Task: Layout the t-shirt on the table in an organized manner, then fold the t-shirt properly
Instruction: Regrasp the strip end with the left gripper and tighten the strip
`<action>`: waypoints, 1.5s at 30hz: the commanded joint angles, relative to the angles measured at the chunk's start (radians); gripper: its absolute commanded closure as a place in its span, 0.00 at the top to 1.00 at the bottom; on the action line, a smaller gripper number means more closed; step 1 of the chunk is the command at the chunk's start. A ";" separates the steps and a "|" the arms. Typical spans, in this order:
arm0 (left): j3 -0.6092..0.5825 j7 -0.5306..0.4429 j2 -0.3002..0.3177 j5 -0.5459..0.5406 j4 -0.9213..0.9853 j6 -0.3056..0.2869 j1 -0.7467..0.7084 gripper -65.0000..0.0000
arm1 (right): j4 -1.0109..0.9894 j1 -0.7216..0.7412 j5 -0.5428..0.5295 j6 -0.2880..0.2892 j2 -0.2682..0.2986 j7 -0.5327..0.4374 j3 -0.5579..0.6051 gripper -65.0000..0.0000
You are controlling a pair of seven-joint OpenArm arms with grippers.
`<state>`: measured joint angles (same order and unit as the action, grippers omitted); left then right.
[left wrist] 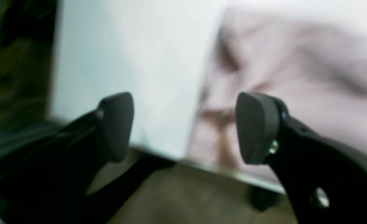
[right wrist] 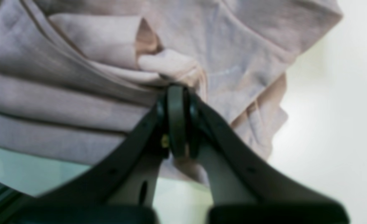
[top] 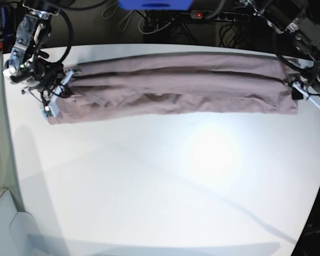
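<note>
Our right gripper (right wrist: 177, 121) is clamped on a fold of the t-shirt (top: 176, 85), our left gripper (left wrist: 185, 127) stands apart and empty. The shirt lies stretched across the frame's top — we should regrip it evenly.

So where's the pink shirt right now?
In the base view the shirt lies stretched in a long band across the table's far side, between the two arms.

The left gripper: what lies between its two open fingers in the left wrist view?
Nothing is held there. Between the fingers of the left gripper only bare white table and the t-shirt edge show behind, blurred.
</note>
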<state>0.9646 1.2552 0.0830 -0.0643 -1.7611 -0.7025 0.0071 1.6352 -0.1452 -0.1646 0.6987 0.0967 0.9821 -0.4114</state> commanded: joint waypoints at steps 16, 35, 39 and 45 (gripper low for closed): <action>0.000 -0.110 0.050 0.040 0.217 0.004 0.040 0.77 | -0.003 -0.004 0.024 -0.001 0.002 0.036 0.001 0.00; -0.002 -0.136 0.073 0.045 0.340 0.004 0.032 0.77 | -0.005 0.006 0.024 -0.001 0.002 0.036 0.021 0.00; -0.002 -0.136 0.073 0.045 0.375 0.004 0.032 0.77 | -0.005 0.011 0.024 -0.001 0.004 0.036 0.021 0.00; -0.032 -0.136 0.071 0.045 0.378 0.004 0.032 0.77 | -0.005 0.014 0.024 -0.001 0.004 0.036 0.021 0.00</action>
<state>0.9390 1.0981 0.1528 -0.0452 -1.3827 -0.7002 0.0338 1.6314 -0.1322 -0.1574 0.6987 0.0990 0.9871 -0.3935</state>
